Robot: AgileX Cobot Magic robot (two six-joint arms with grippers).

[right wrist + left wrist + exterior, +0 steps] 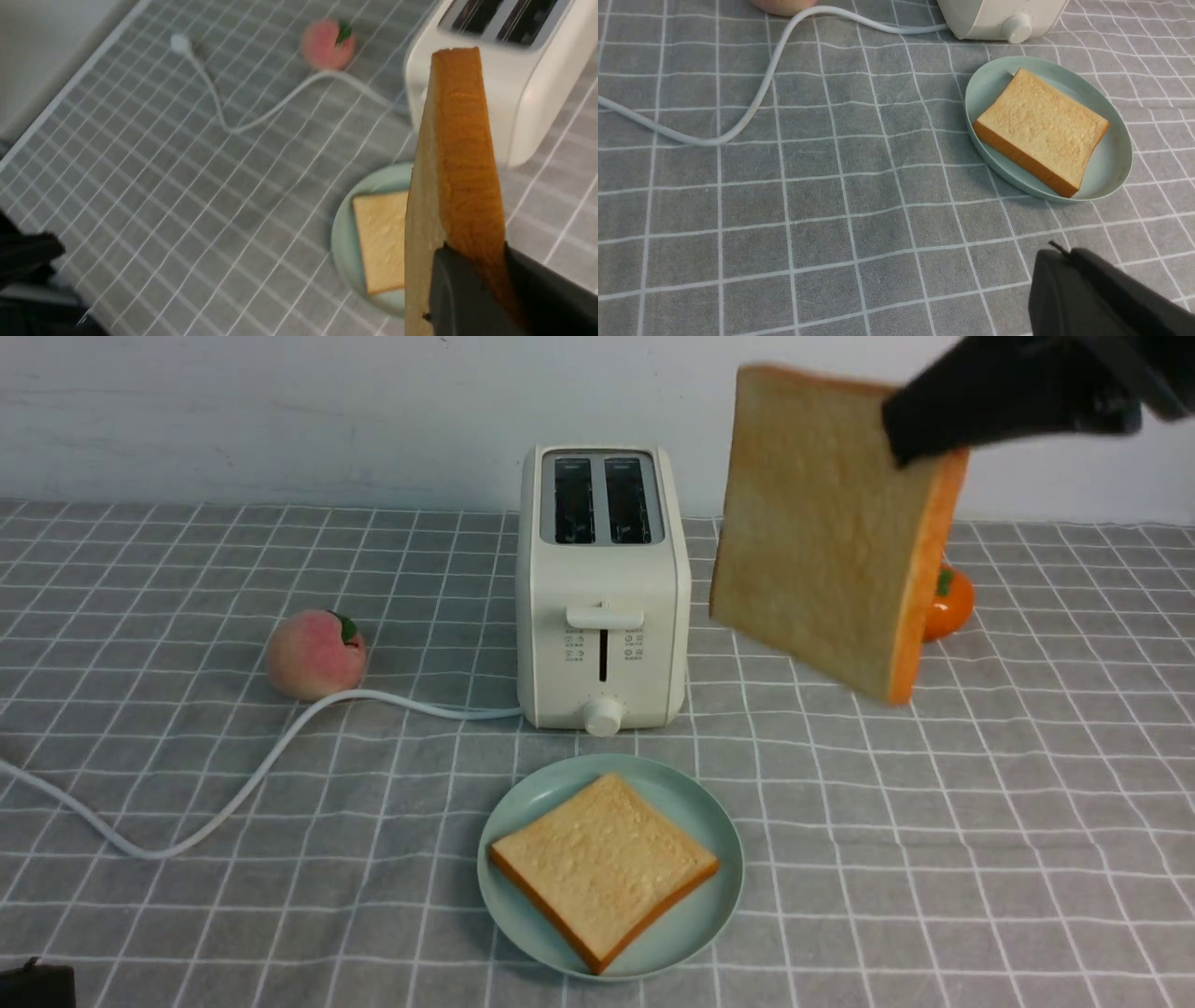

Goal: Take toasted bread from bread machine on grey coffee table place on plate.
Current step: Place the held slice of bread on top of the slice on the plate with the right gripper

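Observation:
The cream-white bread machine (pixel 603 588) stands on the grey coffee table (pixel 980 821) with both slots empty. One slice of toasted bread (pixel 602 866) lies flat on the mint-green plate (pixel 708 821) in front of it; it also shows in the left wrist view (pixel 1041 128). My right gripper (pixel 920 425) is shut on the top corner of the second slice (pixel 822 532), which hangs tilted in the air right of the toaster; in the right wrist view (pixel 472 254) its fingers clamp the crust edge (pixel 462 140). My left gripper (pixel 1064 254) is shut and empty, raised over the cloth well to the left of the plate (pixel 1111 168).
A peach (pixel 315 654) lies left of the toaster, by the white power cord (pixel 233 798) that curls across the cloth. An orange fruit (pixel 948 604) sits behind the held slice. A pale wall runs along the table's far edge.

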